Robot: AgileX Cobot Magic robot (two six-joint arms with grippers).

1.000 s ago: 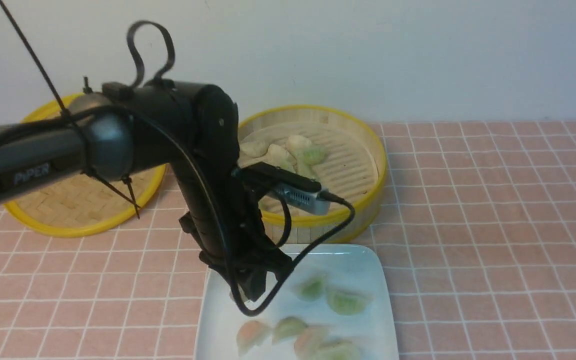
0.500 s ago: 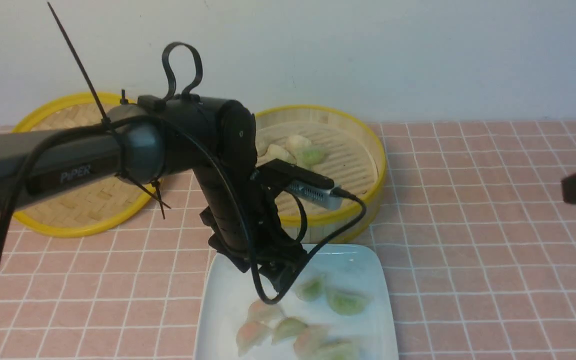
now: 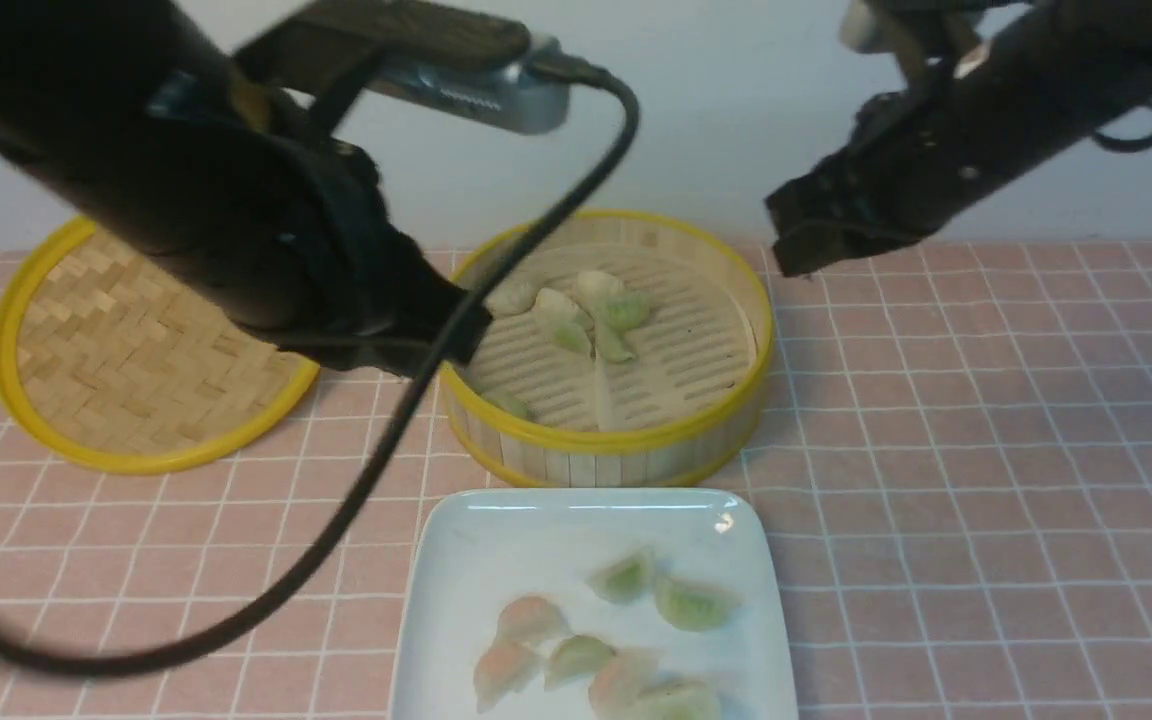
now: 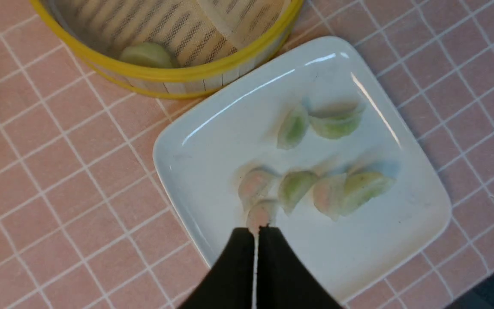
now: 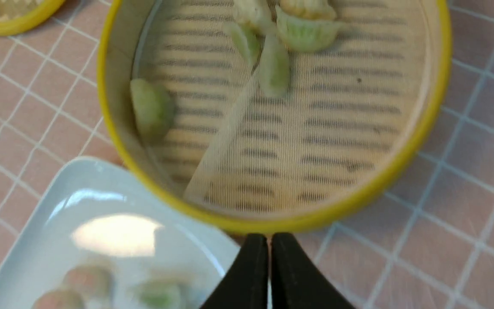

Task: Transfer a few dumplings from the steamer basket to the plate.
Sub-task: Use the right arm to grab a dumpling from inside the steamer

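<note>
7 dumplings [image 3: 691,603] on 1 plate [image 3: 456,560], approx 7 in 1 steamer basket [image 3: 626,440] — plate had 6 a sec ago. Left tool [image 4: 255,229] & right tool [image 5: 269,238] both pinched together, empty — left arm since lifted off plate.

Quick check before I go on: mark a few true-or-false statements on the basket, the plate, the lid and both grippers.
1. The steamer basket is empty: false; several dumplings lie in it.
2. The plate holds dumplings: true.
3. The left gripper grips a dumpling: false; its fingers are shut on nothing.
4. The right gripper is shut: true.
5. The lid covers the basket: false; it lies flat on the table, left of the basket.
</note>
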